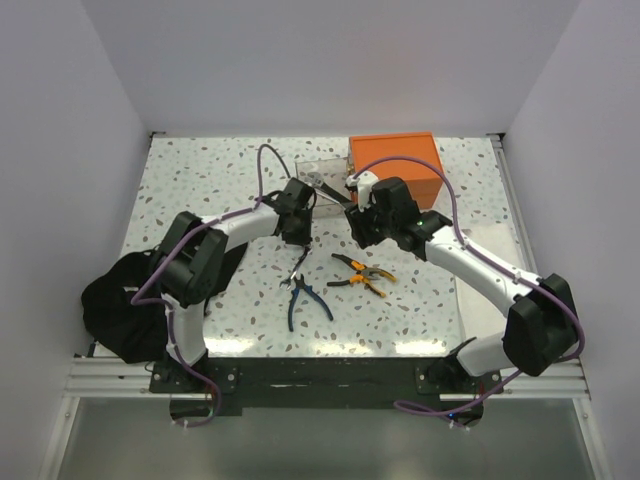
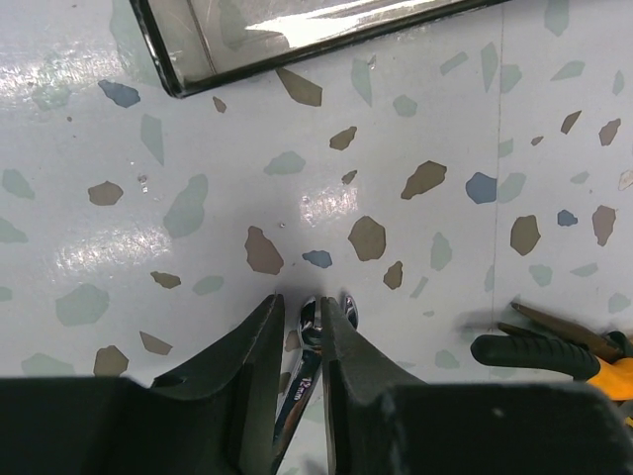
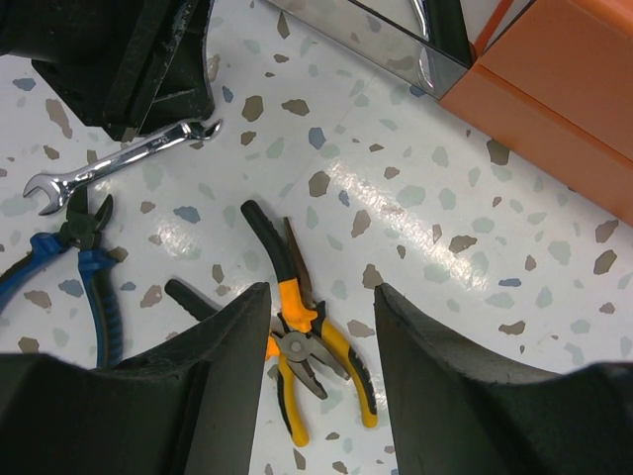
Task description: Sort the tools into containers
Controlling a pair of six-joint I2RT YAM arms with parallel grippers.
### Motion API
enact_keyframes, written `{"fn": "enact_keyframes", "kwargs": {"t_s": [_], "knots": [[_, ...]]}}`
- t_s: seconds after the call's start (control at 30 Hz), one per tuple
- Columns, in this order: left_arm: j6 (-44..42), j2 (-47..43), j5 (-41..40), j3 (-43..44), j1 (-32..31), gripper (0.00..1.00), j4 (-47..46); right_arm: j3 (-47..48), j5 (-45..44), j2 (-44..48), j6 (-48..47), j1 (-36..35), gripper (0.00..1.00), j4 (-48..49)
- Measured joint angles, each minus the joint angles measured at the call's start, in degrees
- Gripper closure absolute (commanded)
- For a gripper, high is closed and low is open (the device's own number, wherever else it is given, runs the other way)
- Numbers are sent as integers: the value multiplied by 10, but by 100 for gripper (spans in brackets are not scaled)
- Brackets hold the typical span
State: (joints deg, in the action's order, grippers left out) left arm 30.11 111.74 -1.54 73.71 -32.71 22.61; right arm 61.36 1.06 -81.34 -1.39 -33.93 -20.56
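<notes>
My left gripper (image 1: pixel 297 222) is closing on one end of a silver spanner (image 1: pixel 298 266). In the left wrist view its fingers (image 2: pixel 302 312) are around the spanner's head (image 2: pixel 309 332) close to the table. My right gripper (image 1: pixel 360 218) is open and empty. In the right wrist view it (image 3: pixel 321 292) hovers above two crossed orange-and-black pliers (image 3: pixel 309 341). Blue-handled pliers (image 1: pixel 305 300) lie by the spanner's far end. The clear box (image 1: pixel 322 185) holds a dark-handled tool. The orange box (image 1: pixel 397 165) is closed. The black bag (image 1: pixel 120 305) lies at the left edge.
A flat white sheet (image 1: pixel 490 265) lies under the right arm. The orange pliers (image 1: pixel 362 272) lie mid-table between the two arms. The clear box's rim (image 2: pixel 297 45) is just beyond my left fingers. The orange box's side (image 3: pixel 564 99) shows in the right wrist view.
</notes>
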Motion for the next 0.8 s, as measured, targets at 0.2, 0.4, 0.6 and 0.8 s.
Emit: {"fn": "enact_keyframes", "kwargs": {"t_s": [0.2, 0.4, 0.6, 0.8], "knots": [[-16, 1, -3, 0, -1, 94, 1, 0, 5, 0, 2, 2, 51, 0], [-21, -4, 47, -18, 27, 100, -22, 5, 58, -27, 28, 2, 43, 7], [-5, -8, 139, -44, 80, 100, -56, 21, 136, -89, 87, -5, 42, 26], [23, -8, 183, -55, 127, 100, -65, 67, 165, -165, 145, -38, 42, 34]]}}
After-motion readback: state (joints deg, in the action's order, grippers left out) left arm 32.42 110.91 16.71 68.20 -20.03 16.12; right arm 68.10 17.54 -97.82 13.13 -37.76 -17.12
